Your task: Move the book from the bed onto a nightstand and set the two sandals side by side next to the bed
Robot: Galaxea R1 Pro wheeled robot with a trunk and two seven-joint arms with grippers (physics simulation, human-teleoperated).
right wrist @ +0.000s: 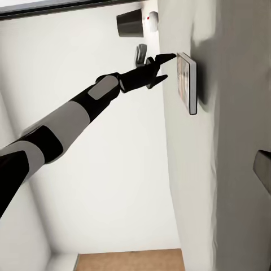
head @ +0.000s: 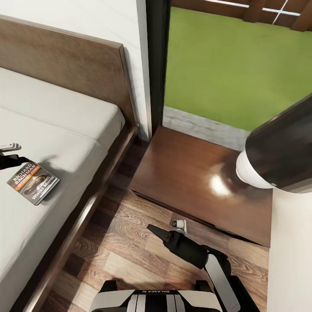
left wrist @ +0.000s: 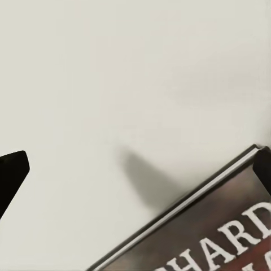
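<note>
Bed (head: pixel 52 112) takes up the left of the head view: light-grey mattress, dark brown frame, headboard against the white wall. Wood-plank floor (head: pixel 125 255) runs between bed and nightstand. Window beside the headboard looks onto green lawn (head: pixel 234 65).

Nightstand (head: pixel 190 182): low, glossy reddish-brown, standing to the right of the bed below the window, its top with a bright glare spot. A lamp with a dark shade and white base stands at its right side, close to the camera.

Left arm (right wrist: pixel 68 121): in the right wrist view it stretches across to the mattress, grey and black segments, ending at the book.

Book (head: pixel 33 182): lies flat on the mattress, near the left edge of the head view, cover up, dark with an orange band and white lettering. Nearly parallel to the bed's side rail, slightly rotated.

Left gripper (head: pixel 9 154): at the book's far corner, just beside or touching it; contact not resolvable. Jaws stand apart: the left wrist view has one dark fingertip (left wrist: pixel 11 169) off the book on bare mattress and the other at the book's corner.

Right gripper (head: pixel 167 232): low over the floor in front of the nightstand. Jaws' state: cannot tell.
</note>
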